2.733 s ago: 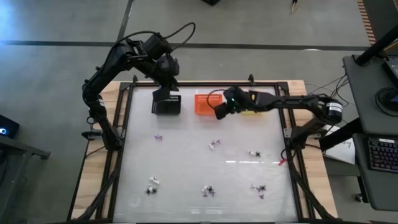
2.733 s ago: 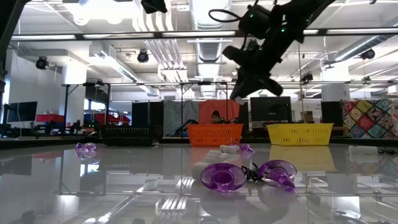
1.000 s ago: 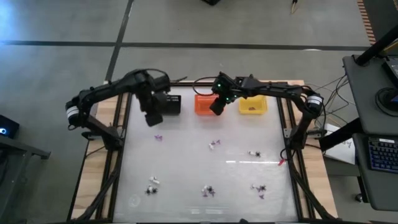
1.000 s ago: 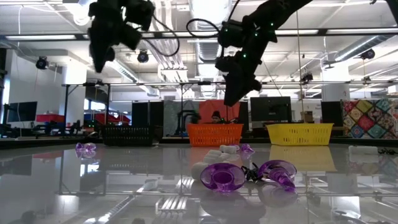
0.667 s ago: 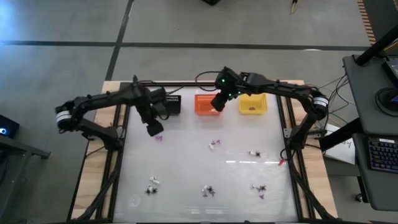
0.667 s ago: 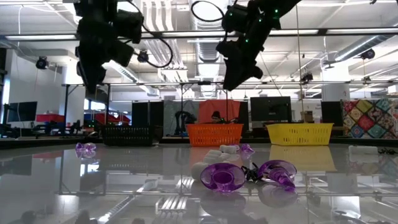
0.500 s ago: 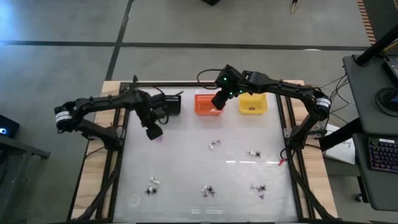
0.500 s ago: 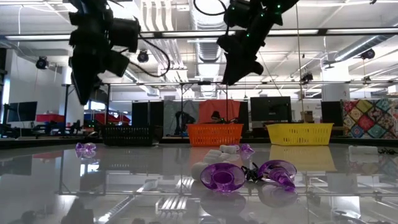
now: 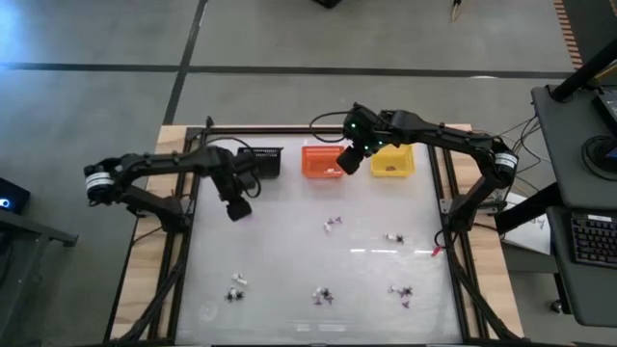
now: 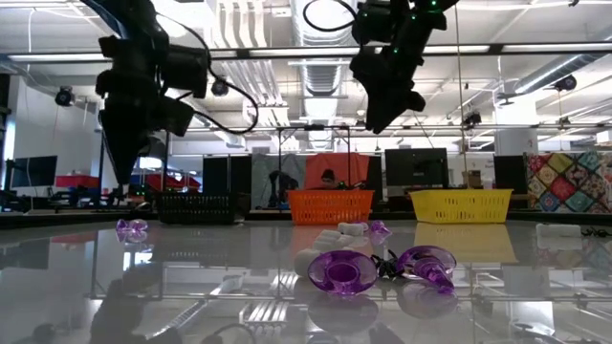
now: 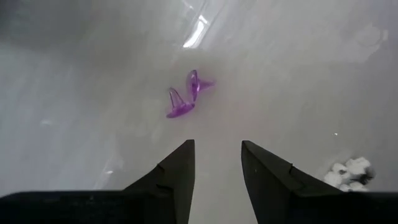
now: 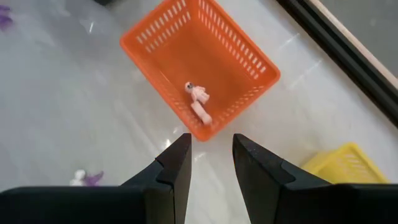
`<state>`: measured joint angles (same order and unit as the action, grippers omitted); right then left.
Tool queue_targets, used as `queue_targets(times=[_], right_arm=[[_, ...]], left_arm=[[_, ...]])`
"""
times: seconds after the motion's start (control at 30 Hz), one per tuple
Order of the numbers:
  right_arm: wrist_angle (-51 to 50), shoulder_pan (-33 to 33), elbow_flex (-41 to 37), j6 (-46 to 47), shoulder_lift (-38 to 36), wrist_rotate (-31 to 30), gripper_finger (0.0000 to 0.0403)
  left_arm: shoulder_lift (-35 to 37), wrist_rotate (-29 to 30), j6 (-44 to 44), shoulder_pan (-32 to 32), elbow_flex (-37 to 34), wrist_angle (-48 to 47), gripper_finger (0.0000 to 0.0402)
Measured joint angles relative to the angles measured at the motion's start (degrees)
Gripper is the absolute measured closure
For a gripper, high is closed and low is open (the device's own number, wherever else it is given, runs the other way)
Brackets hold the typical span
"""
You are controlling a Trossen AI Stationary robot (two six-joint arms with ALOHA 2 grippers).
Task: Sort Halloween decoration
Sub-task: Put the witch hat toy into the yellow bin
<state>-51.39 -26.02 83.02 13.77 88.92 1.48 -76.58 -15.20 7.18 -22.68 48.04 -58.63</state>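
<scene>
I have swung the left gripper (image 9: pixel 234 210) from the black basket (image 9: pixel 260 161) down toward 7 o'clock, fingers spread and empty, above the purple trinket (image 11: pixel 187 99), so I judge that pick is next. The right gripper (image 9: pixel 345 166) has backed off the orange basket (image 12: pixel 202 68), fingers apart; two pale pieces (image 12: pixel 199 102) lie inside.

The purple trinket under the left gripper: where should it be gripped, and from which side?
Judging from the left wrist view, the purple trinket lies flat on the table as two small flared pieces joined in a narrow row. The open left gripper would best come straight down from above, fingers closing across the narrow width at the join; the piece looks too low for a side approach.
</scene>
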Motion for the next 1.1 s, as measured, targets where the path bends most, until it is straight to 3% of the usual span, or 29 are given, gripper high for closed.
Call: queue_targets(times=[0.33, 0.8, 1.1], right_arm=[[0.13, 0.11, 0.00, 1.26, 0.00, 0.00, 0.0293], [0.21, 0.11, 0.00, 1.25, 0.00, -0.01, 0.0293], [-0.79, 0.13, 0.00, 0.58, 0.00, 0.00, 0.0294]], left_arm=[[-0.05, 0.70, -1.77, -0.02, -6.14, 7.86, 0.0288], [-9.99, 1.27, -1.97, -0.02, -5.16, 9.46, 0.0288], [-11.92, 1.31, -2.16, -0.07, -4.99, 11.55, 0.0289]])
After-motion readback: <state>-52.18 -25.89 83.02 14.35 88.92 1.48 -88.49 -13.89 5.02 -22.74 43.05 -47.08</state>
